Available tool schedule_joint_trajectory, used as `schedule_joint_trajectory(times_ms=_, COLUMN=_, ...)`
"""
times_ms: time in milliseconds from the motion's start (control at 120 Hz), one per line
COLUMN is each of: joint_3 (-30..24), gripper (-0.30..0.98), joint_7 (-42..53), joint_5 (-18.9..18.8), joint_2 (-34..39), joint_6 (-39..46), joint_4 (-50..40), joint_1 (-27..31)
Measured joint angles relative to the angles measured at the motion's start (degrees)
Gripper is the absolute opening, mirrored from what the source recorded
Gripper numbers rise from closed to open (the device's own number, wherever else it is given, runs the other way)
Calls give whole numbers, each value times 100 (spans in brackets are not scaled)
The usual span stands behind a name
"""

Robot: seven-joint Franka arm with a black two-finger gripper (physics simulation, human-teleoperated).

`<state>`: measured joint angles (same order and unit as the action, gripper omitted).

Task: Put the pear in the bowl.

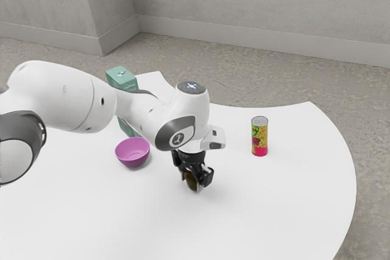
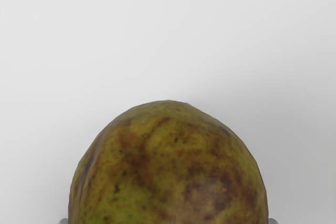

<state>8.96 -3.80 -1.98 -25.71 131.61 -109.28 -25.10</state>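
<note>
The 2 fingers (image 1: 208, 177) grip the pear (image 2: 168, 171) from both sides, at or just above the worktop (image 1: 292, 193), beside the bowl (image 1: 133, 161). Grasp looks done; carrying and release remain.

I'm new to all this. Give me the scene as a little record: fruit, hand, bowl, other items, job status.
fruit: one pear, mottled green, yellow and brown
hand: black, closed on the pear from two sides
bowl: magenta, empty, beside the pear
other items: colorful can, upright; teal carton, partly hidden behind the white arm
surface: white table
job status: pear not yet in the bowl
</note>
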Motion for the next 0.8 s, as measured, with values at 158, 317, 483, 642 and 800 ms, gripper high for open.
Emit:
schedule_joint_trajectory(times_ms=158, joint_3=0, gripper=38, joint_7=41, joint_5=27, joint_2=-31, joint_6=111, joint_4=26, joint_1=37)
schedule_joint_trajectory(times_ms=317, joint_3=7, gripper=31, joint_7=38, joint_5=90, joint_2=92, joint_6=174, joint_4=-15, joint_1=21)
schedule_joint_trajectory(times_ms=483, joint_3=22, gripper=25, joint_7=-38, joint_5=81, joint_2=758, joint_6=204, joint_4=-559, joint_1=160)
schedule_joint_trajectory(times_ms=642, joint_3=27, gripper=23, joint_7=-143, joint_5=58, joint_2=1265, joint_6=225, joint_4=-935, joint_1=976)
schedule_joint_trajectory(times_ms=800, joint_3=29, gripper=22, joint_7=-231, joint_5=4, joint_2=1279, joint_6=398, joint_4=-849, joint_1=1776)
